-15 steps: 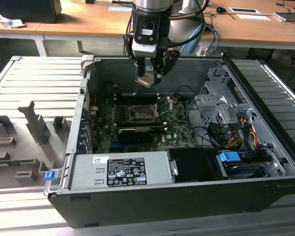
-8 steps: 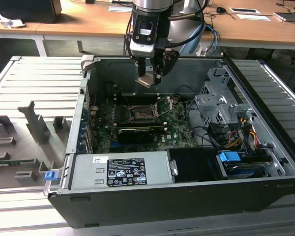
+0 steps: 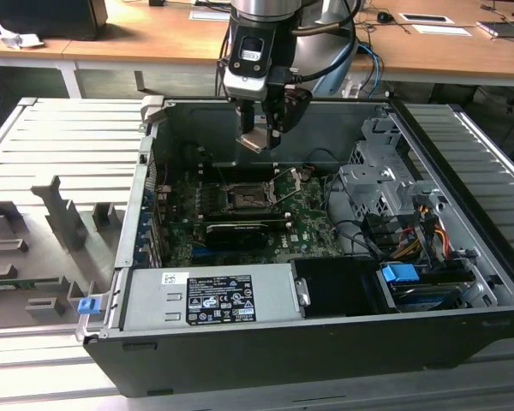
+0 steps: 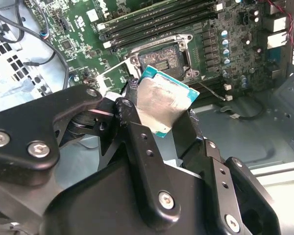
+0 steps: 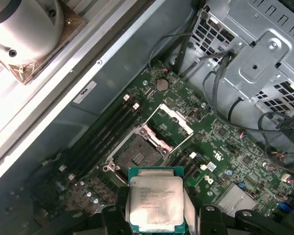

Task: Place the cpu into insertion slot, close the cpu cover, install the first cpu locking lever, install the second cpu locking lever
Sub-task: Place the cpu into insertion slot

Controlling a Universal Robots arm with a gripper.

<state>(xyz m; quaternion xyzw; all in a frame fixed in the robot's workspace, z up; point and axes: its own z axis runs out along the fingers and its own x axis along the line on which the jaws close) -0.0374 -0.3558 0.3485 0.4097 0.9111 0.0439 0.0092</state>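
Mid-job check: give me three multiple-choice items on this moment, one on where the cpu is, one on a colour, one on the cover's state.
1. Where is the cpu relative to the insertion slot?
A. seated in it
B. clear of it, gripped in the end effector
C. lying beside it on the board

2. What colour is the circuit board?
A. green
B. red
C. blue

3. How is the cpu cover?
A. shut over the slot
B. lying outside the case
C. swung open

Answers: 1 B, the wrist views show it gripped, the slot empty. 2 A, green surrounds the slot. 3 C, the frame stands raised beside the slot.
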